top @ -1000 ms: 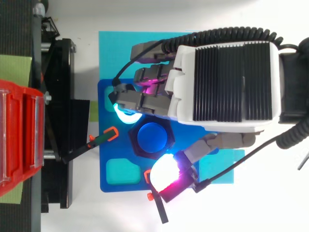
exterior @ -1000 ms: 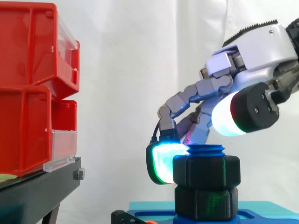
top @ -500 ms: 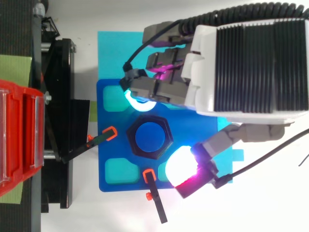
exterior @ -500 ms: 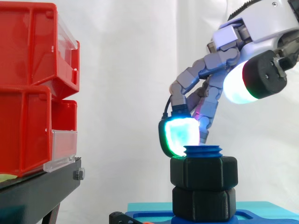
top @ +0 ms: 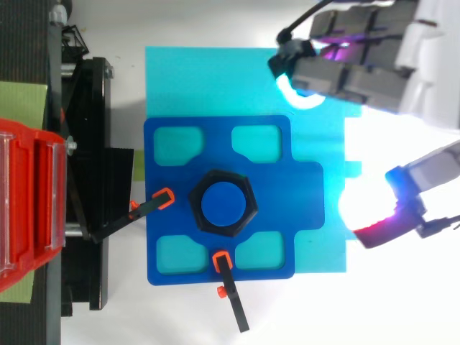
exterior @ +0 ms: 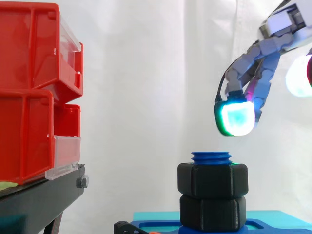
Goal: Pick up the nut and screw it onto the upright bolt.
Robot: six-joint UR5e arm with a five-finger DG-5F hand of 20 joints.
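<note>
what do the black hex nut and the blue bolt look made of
Black hexagonal nut: probably plastic, perhaps printed; matte, faintly grainy faces, no metallic shine. Blue threaded bolt: likely plastic too; flat uniform blue, thick rounded threads.

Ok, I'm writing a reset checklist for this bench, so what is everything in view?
bolt: one, blue, upright at the middle of the base plate
nuts: two, black, stacked on the bolt, the upper one just under its top
base plate: one, dark blue with cut-outs, on the sheet
sheet: one, cyan, flat under the base plate
clamps: two, black with orange tips, at the base plate's left and lower edges
bins: two tiers, red, stacked on the stand
stand: one, black, at the left
curtain: one, white, behind everything
hand: one, grey with glowing pads, open and holding nothing, above and to the right of the bolt
</note>
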